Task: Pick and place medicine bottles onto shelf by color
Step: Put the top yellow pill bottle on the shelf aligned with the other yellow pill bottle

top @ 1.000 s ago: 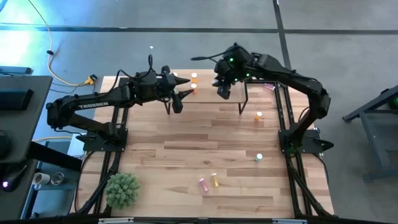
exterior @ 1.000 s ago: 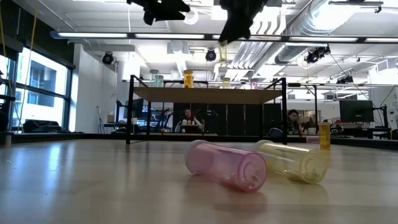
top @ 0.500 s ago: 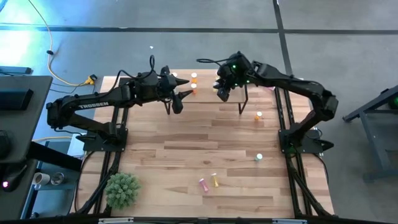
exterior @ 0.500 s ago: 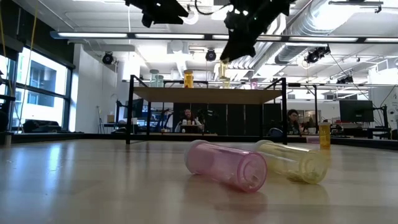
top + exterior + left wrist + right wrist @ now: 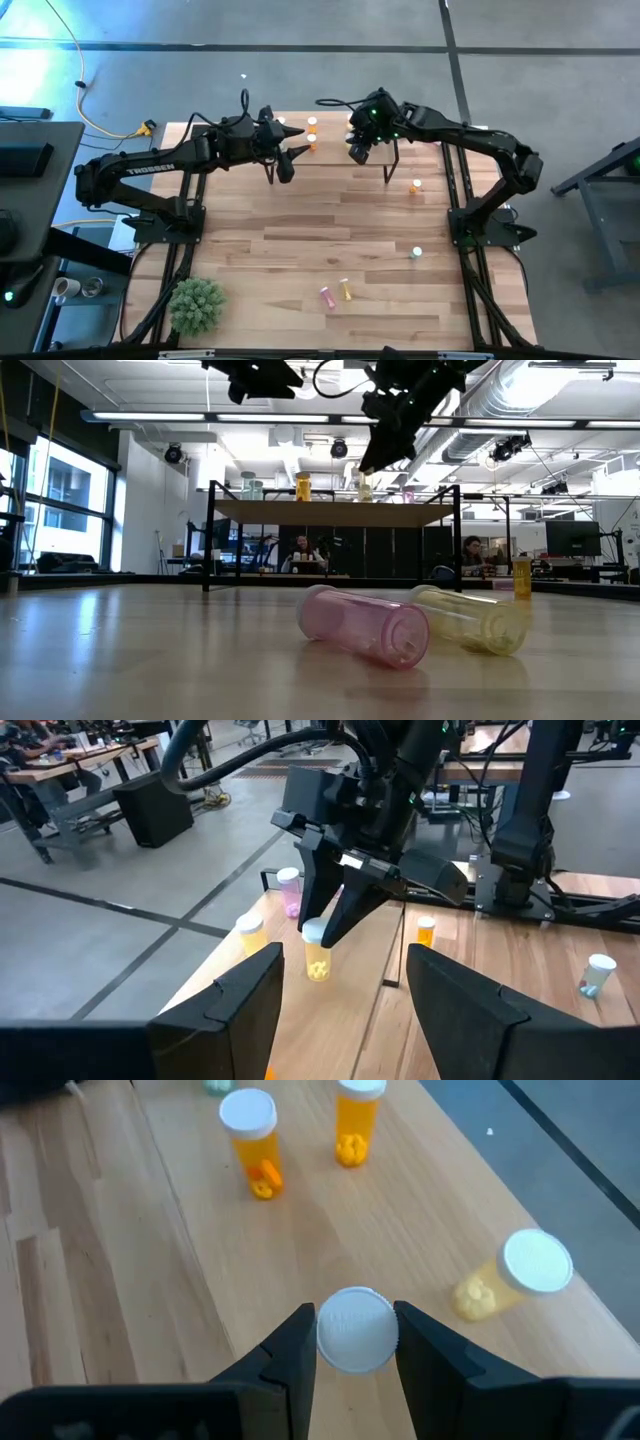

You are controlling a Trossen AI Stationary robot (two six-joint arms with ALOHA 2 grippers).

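Right gripper [image 5: 355, 1342] clasps a white-capped yellow medicine bottle [image 5: 317, 948] over the low light-wood shelf [image 5: 150, 1280], where we count several bottles already standing. Left gripper [image 5: 345, 990] waits beside it, fingers spread. Five bottles remain on the tabletop [image 5: 300, 240].

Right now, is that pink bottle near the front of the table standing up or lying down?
Lying down. In the low view the pink bottle rests on its side on the table, white cap end away from the camera, beside a yellow bottle also on its side.
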